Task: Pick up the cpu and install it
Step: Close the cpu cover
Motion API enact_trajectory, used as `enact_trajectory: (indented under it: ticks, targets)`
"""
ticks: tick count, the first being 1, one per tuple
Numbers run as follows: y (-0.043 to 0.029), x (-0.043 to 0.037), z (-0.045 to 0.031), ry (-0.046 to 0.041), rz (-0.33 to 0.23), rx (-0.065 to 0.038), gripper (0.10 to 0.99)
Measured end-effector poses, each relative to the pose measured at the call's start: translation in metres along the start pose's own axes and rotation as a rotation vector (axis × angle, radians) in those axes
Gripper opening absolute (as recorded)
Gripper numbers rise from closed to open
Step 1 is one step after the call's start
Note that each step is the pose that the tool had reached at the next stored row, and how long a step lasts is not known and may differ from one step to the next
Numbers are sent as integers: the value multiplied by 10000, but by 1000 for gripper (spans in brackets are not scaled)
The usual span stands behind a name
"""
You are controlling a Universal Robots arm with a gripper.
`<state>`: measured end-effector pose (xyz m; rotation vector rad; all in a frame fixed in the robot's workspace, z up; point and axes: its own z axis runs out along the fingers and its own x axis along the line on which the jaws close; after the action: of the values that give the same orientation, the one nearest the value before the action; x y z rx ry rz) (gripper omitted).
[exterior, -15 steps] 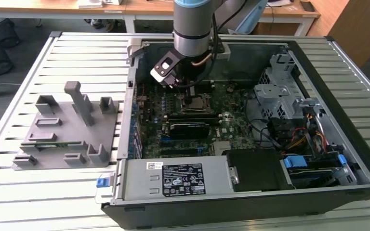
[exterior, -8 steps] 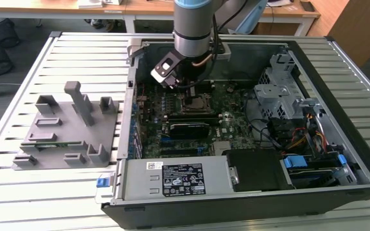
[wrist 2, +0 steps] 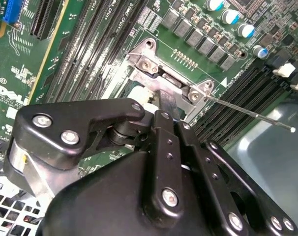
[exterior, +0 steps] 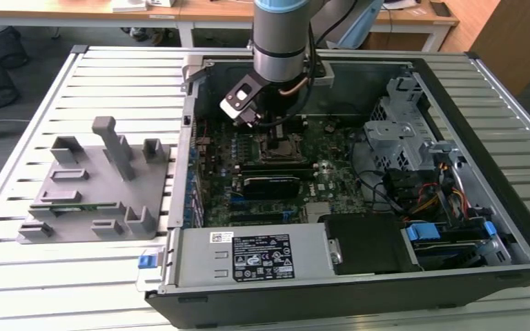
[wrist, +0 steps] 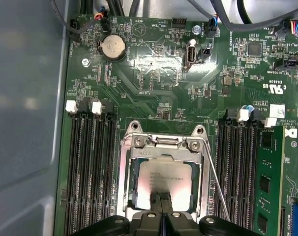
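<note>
Working inside the open computer case [exterior: 339, 307] on the table [exterior: 25, 289], low over the motherboard [wrist: 154, 93].

Holding the hand [wrist: 161, 196] pressed together, pinching nothing. Resting the fingertips [wrist: 156, 202], as far as can be judged, on one edge of the cpu [wrist: 159, 172]. Showing the cpu lying flat inside the metal socket frame [wrist: 123, 172], silver top facing up, between the two banks of memory slots [wrist: 90, 172].

Hazards, judged from this position:

- Bearing down too hard: risking bent socket contacts beneath the chip, or a marked metal top.
- Pushing at the edge rather than the middle: risking tipping the cpu and lifting its far side out of the seat.
- Sliding sideways while loading the chip: risking dragging it against the socket frame and skewing it away from its keyed position.
- Working close to the thin lever wire [wrist: 215, 182], apparently unlatched and angling away from the socket frame in the first wrist view: risking snagging or bending it with the hand's linkages.
- Leaving that lever unfastened: risking a cpu merely sitting in place, not clamped down.
- Brushing the upright memory slots on either side: risking damaged clips.
</note>
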<state>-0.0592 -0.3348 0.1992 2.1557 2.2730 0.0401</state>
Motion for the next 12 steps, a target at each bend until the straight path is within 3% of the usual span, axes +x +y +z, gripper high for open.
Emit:
enact_trajectory:
  ticks: [2, 6, 12]
  targets:
    - [1, 1, -26, 0, 1, 0, 106]
    - [4, 2, -153, -1, 1, 1, 106]
    - [34, 1, -164, -1, 0, -3, 106]
